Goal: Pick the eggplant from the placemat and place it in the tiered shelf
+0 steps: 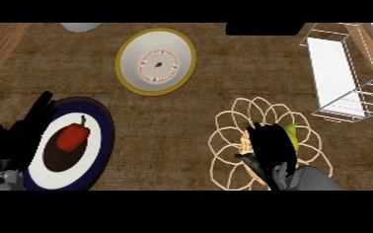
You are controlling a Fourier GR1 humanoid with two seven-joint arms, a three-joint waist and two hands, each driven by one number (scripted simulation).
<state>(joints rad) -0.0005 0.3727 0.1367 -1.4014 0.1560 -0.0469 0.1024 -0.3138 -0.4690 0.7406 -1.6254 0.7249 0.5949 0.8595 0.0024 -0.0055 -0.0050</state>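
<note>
Right hand (271,145) low over the looped-wire placemat (227,143) on the bench (182,118).
Its fingers curl over a yellow-green eggplant (293,132); left hand (29,123) spread beside the red-pepper plate (98,143); tiered shelf (336,74) well apart.

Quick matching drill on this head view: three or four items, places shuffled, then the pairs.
Things:
1. red pepper
2. yellow-rimmed plate
3. wire shelf
4. right hand

Places:
A. upper right of the counter
B. over the flower-shaped placemat
C. on the dark-rimmed plate at lower left
D. top centre

Pairs: 1-C, 2-D, 3-A, 4-B
</note>
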